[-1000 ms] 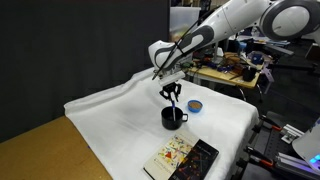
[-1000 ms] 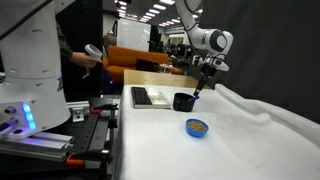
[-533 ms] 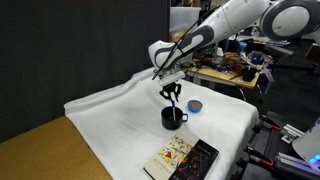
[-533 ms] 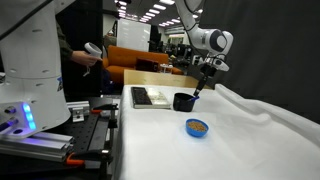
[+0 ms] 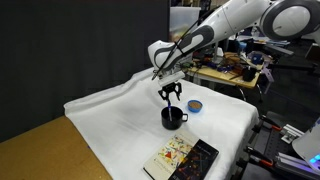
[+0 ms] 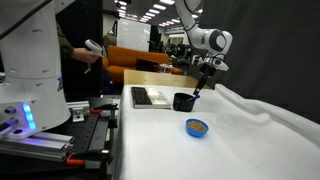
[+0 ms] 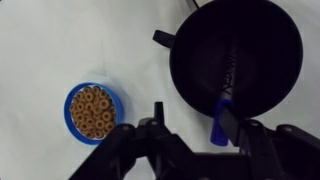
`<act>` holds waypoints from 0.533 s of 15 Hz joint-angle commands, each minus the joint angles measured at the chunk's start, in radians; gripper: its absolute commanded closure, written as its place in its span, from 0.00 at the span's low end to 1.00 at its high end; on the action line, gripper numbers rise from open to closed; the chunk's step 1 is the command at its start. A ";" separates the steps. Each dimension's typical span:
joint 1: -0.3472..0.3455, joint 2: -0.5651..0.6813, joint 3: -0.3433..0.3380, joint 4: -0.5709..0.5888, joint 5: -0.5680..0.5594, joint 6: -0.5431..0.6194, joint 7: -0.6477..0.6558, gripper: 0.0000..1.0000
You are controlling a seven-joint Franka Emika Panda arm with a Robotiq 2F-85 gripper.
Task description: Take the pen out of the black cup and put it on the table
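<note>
In the wrist view, the small squat black cup (image 7: 235,50) fills the upper right of the frame, with its side handle pointing to the upper left. The thin short blue pen (image 7: 221,118) is inside the cup, leaning on the lower part of the rim. The gripper (image 7: 192,115) comes in from the bottom edge. Its jaws stand apart and clamp nothing: the pen is just beside the finger on the right of the frame, and the other finger is clear of it. On the wrinkled white cloth of the table (image 7: 50,40), at the lower left of the frame, sits a small round blue dish (image 7: 68,110) filled with tan rings. In an exterior view, the gripper (image 5: 172,93) hangs just above the cup (image 5: 173,118), and a flat book with a colourful cover (image 5: 185,158) lies lower in the frame.
</note>
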 commanded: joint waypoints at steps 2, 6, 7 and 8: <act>0.003 0.002 0.001 0.004 0.000 -0.003 0.001 0.26; 0.003 0.003 0.000 0.004 0.000 -0.003 0.001 0.16; 0.003 0.003 0.000 0.004 0.000 -0.003 0.001 0.16; 0.003 0.003 0.000 0.004 0.000 -0.003 0.001 0.16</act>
